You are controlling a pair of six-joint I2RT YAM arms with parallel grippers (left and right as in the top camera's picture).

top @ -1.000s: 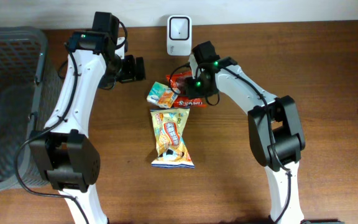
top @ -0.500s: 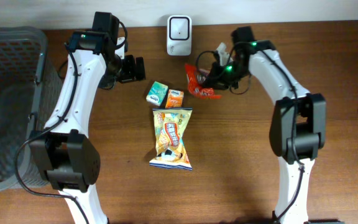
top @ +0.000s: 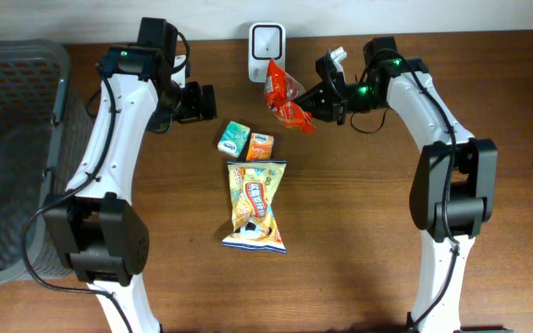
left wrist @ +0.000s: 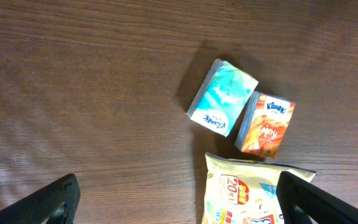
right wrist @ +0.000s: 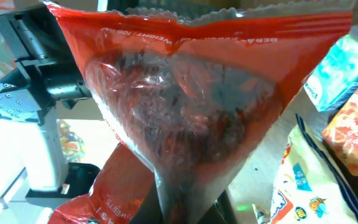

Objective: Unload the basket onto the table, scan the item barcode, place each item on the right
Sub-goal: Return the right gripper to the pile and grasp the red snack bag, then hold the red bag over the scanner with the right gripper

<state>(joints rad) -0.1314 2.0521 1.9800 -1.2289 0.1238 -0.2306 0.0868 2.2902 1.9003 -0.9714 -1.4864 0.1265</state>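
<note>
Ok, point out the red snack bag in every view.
Overhead: the red snack bag is top centre, just right of and below the white scanner.
Left wrist: not in it.
Right wrist: it fills the middle of the frame.
Shared landmark: the orange Kleenex pack, seen in all three.

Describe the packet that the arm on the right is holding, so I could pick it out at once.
Find the white scanner at the back edge of the table. Right in front of it, the right gripper holds up a crinkly red bag. It alone is red and lifted; the teal tissue pack, the orange tissue pack and the yellow snack bag lie flat.
</note>
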